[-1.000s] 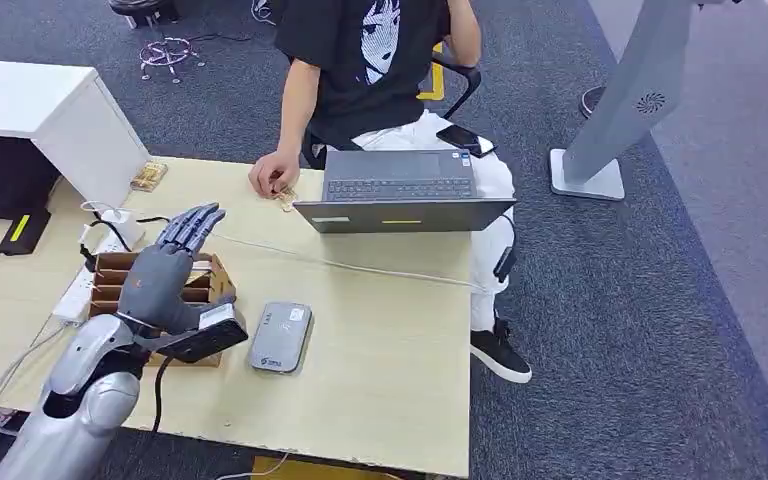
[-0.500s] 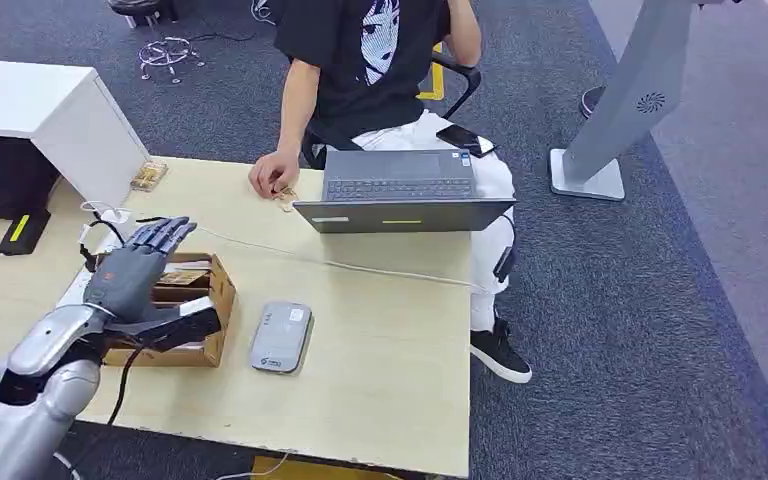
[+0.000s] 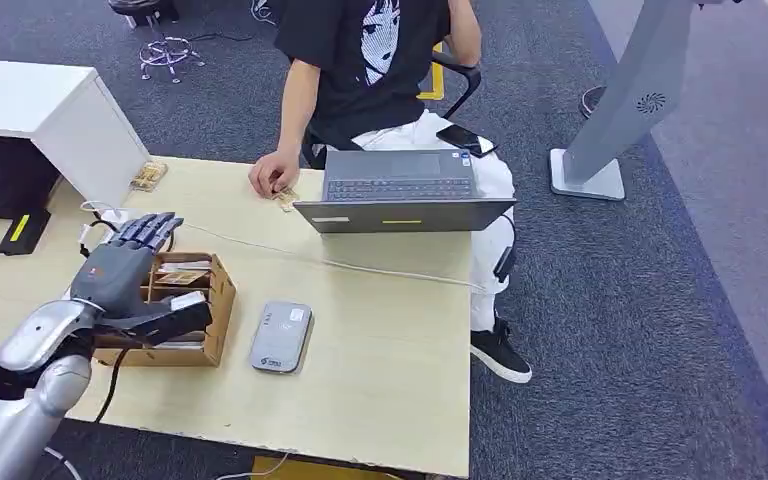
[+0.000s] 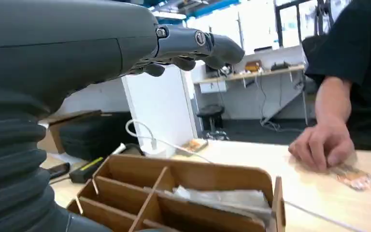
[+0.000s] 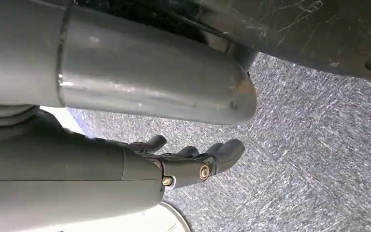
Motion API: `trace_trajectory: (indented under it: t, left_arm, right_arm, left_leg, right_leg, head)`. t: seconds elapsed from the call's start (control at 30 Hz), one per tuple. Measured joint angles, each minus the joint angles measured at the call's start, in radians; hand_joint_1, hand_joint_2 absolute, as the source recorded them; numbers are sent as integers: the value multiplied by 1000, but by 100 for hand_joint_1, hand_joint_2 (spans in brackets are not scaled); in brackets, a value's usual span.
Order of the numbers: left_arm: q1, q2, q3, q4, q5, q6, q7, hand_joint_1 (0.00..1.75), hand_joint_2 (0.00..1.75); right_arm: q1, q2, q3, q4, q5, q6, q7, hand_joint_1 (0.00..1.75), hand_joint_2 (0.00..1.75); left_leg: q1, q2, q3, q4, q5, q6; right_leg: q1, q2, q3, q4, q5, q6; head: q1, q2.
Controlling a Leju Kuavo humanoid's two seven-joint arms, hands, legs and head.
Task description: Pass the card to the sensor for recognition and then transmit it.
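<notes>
head view, left hand: the left hand (image 3: 120, 272) hovers at the left of the frame over the wooden divider box (image 3: 215, 300), fingers stretched flat and apart, thumb out toward the right, holding nothing.
head view, cards: pale cards (image 3: 182, 272) lie in the box's upper compartments, just right of the hand.
head view, sensor: the grey sensor (image 3: 281, 337) lies flat on the table (image 3: 380, 340), just right of the box, at lower centre.
head view, rest: a person (image 3: 380, 60) sits at the top centre behind an open laptop (image 3: 402, 200), one hand (image 3: 274, 174) resting on the table's far edge; a white cable (image 3: 360, 268) runs across the tabletop.
left wrist view, left hand: the hand's fingers (image 4: 193, 46) reach across the upper part of the frame, extended, nothing in them, above the box (image 4: 183, 193).
left wrist view, cards: white cards (image 4: 222, 198) lie in a compartment at lower centre.
left wrist view, rest: the person's hand (image 4: 324, 145) rests on the table at the right.
right wrist view, right hand: the right hand (image 5: 183, 162) hangs at centre over grey carpet (image 5: 319, 159), fingers loosely bent, holding nothing.
</notes>
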State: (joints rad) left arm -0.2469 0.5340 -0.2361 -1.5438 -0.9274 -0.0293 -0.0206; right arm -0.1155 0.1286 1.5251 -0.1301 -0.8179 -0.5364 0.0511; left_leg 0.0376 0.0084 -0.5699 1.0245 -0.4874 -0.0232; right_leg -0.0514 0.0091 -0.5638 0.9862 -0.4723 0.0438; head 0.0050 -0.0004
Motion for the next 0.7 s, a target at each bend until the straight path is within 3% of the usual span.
trace_trajectory:
  t: [0.13,0.37,0.7]
  left_arm:
    - [-9,-30,0,16,-36,40,11,0,175]
    - [-41,-80,0,96,-50,50,11,0,175]
    - [-46,-108,0,154,-48,58,11,0,175]
  right_arm:
    - [0,0,0,0,1,0,1,0,0]
    - [-1,0,0,0,12,2,-8,0,0]
    - [-1,0,0,0,19,2,-8,0,0]
  left_leg:
    - [0,0,0,0,0,0]
    - [0,0,0,0,0,0]
    - [0,0,0,0,0,0]
  right_leg:
    - [0,0,0,0,0,0]
    - [0,0,0,0,0,0]
    - [0,0,0,0,0,0]
  head:
    - [0,0]
    - [0,0]
    - [0,0]
